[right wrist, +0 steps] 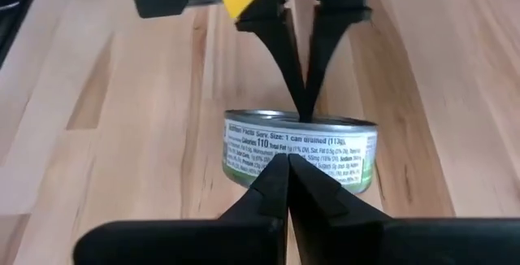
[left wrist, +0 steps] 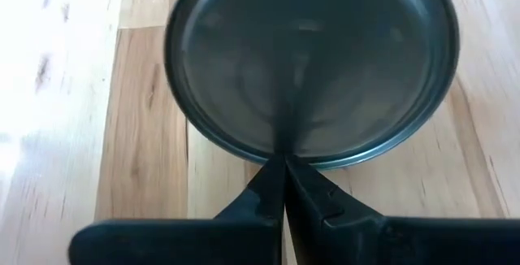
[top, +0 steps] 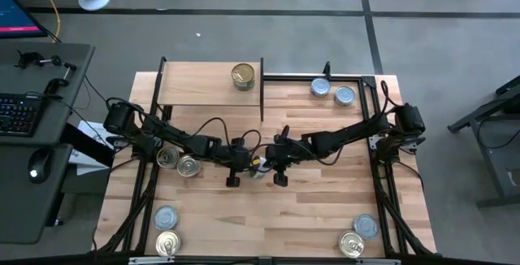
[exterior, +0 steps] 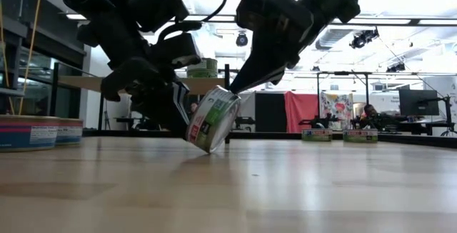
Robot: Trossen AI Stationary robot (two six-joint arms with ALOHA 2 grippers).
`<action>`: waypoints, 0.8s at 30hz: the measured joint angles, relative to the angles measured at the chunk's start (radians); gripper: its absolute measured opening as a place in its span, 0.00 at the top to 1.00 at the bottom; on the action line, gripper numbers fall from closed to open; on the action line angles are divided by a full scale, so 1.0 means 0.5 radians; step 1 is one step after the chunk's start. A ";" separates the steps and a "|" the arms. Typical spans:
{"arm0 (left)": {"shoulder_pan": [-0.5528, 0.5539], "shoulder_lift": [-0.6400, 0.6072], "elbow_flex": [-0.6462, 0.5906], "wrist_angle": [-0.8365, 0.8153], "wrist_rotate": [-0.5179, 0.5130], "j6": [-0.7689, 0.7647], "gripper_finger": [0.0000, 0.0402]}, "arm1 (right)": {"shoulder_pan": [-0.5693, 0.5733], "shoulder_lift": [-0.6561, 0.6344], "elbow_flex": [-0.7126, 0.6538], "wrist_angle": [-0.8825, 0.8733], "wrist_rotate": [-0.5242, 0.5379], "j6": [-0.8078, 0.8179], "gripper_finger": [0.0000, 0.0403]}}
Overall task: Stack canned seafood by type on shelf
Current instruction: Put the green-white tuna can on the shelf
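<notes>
A tin with a greenish-white side label (exterior: 212, 119) stands tilted on its lower rim at mid-table, between both grippers (top: 258, 167). My left gripper (left wrist: 284, 161) is shut, with its tips at the rim of the tin's silver round face (left wrist: 309, 62). My right gripper (right wrist: 288, 161) is also shut and points at the tin's label wall (right wrist: 301, 147) from the opposite side. The shelf (top: 210, 82) stands at the far left and carries one gold-topped tin (top: 243, 75). My left gripper presses its shut fingertips against the rim of the tin's round face (left wrist: 286, 153), coming from the table's left and slanting down. The tin leans, with its lower rim on the table. My right gripper sets its shut fingertips against the tin's label wall near the upper rim (right wrist: 289, 153), slanting down from the table's right. In the low view its fingers (exterior: 246, 76) meet the tin's raised edge (exterior: 230, 93).
Two tins (top: 168, 158) (top: 188, 166) lie by the left arm. Two silver tins (top: 320, 87) (top: 345, 96) sit at the far right. Pairs of tins sit in the near left (top: 166, 217) and near right (top: 366, 226) corners. The shelf's black upright (top: 262, 90) is just beyond the grippers.
</notes>
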 joint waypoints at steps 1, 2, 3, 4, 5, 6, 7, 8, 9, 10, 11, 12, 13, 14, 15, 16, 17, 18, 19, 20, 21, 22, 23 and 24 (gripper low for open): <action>0.000 -0.001 0.000 0.010 -0.004 -0.004 1.00 | 0.000 0.000 0.000 0.011 -0.010 -0.021 1.00; 0.000 -0.002 0.000 0.019 -0.006 -0.003 1.00 | 0.000 0.000 0.000 0.028 -0.014 -0.033 1.00; 0.000 -0.003 0.000 0.024 -0.006 -0.002 1.00 | 0.000 0.001 -0.001 0.052 -0.015 -0.048 1.00; 0.000 -0.003 0.001 0.028 -0.006 -0.002 1.00 | 0.000 0.001 -0.001 0.075 -0.017 -0.072 1.00; 0.000 -0.003 0.001 0.030 -0.008 -0.002 1.00 | 0.000 0.001 -0.001 0.095 -0.017 -0.089 1.00; 0.000 -0.003 0.001 0.035 -0.010 -0.001 1.00 | -0.005 0.001 -0.001 0.109 -0.017 -0.111 1.00; 0.000 -0.003 0.001 0.047 -0.013 -0.001 1.00 | -0.007 0.001 -0.001 0.119 -0.017 -0.123 1.00; 0.000 -0.003 0.001 0.063 -0.013 -0.002 1.00 | -0.010 0.001 -0.001 0.120 -0.017 -0.127 1.00; 0.000 -0.004 0.001 0.083 -0.013 -0.002 1.00 | -0.016 0.001 -0.001 0.119 -0.018 -0.138 1.00; 0.000 -0.004 0.004 0.099 -0.013 -0.001 1.00 | -0.019 0.002 -0.001 0.119 -0.018 -0.140 1.00; 0.000 -0.003 0.005 0.116 -0.013 -0.001 1.00 | -0.023 0.002 -0.001 0.119 -0.017 -0.143 1.00; 0.000 0.008 0.006 0.138 -0.014 -0.001 1.00 | -0.031 0.002 -0.001 0.119 -0.017 -0.157 1.00; 0.000 0.021 0.009 0.157 -0.015 -0.001 1.00 | -0.035 0.002 -0.001 0.119 -0.017 -0.166 1.00; 0.000 0.042 0.010 0.173 -0.015 -0.003 1.00 | -0.044 0.002 -0.001 0.122 -0.017 -0.172 1.00; 0.000 0.073 0.011 0.189 -0.014 -0.005 1.00 | -0.051 0.002 -0.001 0.127 -0.017 -0.176 1.00; -0.001 0.113 0.010 0.202 -0.013 -0.020 1.00 | -0.059 0.002 -0.001 0.137 -0.017 -0.177 1.00; -0.005 0.152 0.005 0.204 -0.010 -0.044 1.00 | -0.067 0.002 -0.001 0.144 -0.017 -0.177 1.00; -0.005 0.174 0.003 0.222 -0.005 -0.066 1.00 | -0.074 0.002 -0.001 0.143 -0.017 -0.176 1.00; -0.005 0.197 0.007 0.246 0.005 -0.090 1.00 | -0.084 0.002 -0.001 0.144 -0.017 -0.170 1.00; -0.008 0.222 0.010 0.273 0.008 -0.113 1.00 | -0.089 0.002 -0.001 0.145 -0.017 -0.159 1.00; -0.013 0.242 0.012 0.268 0.004 -0.132 1.00 | -0.095 0.003 -0.001 0.146 -0.017 -0.150 1.00; -0.016 0.255 0.012 0.265 -0.001 -0.144 1.00 | -0.098 0.003 -0.002 0.149 -0.017 -0.141 1.00; -0.021 0.266 0.012 0.264 -0.003 -0.148 1.00 | -0.099 0.003 -0.002 0.153 -0.014 -0.141 1.00; -0.026 0.270 0.012 0.262 -0.007 -0.156 1.00 | -0.099 0.002 -0.002 0.152 -0.006 -0.140 1.00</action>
